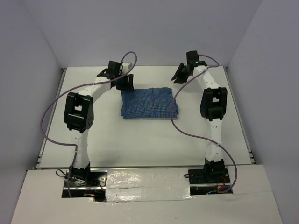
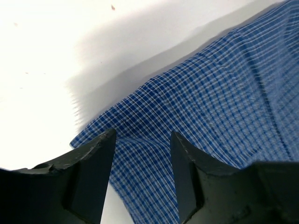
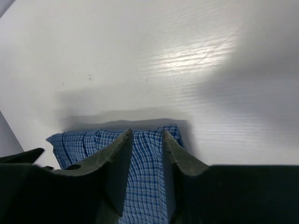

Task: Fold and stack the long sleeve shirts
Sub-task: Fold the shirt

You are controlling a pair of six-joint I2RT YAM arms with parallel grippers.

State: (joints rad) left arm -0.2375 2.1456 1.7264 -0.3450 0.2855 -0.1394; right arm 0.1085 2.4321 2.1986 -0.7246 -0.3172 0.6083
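Note:
The long sleeve shirt is a blue finely checked cloth lying folded into a flat rectangle in the middle of the white table. My left gripper hovers at the shirt's far left corner. In the left wrist view its fingers stand well apart over the checked cloth, gripping nothing. My right gripper hangs above the far right corner. In the right wrist view it is open by a narrow gap, and the shirt shows below and between the fingers.
Grey walls enclose the table on the left, far and right sides. A raised metal rail runs along the left edge. Purple cables loop from both arms, and the right one passes close to the shirt's right edge.

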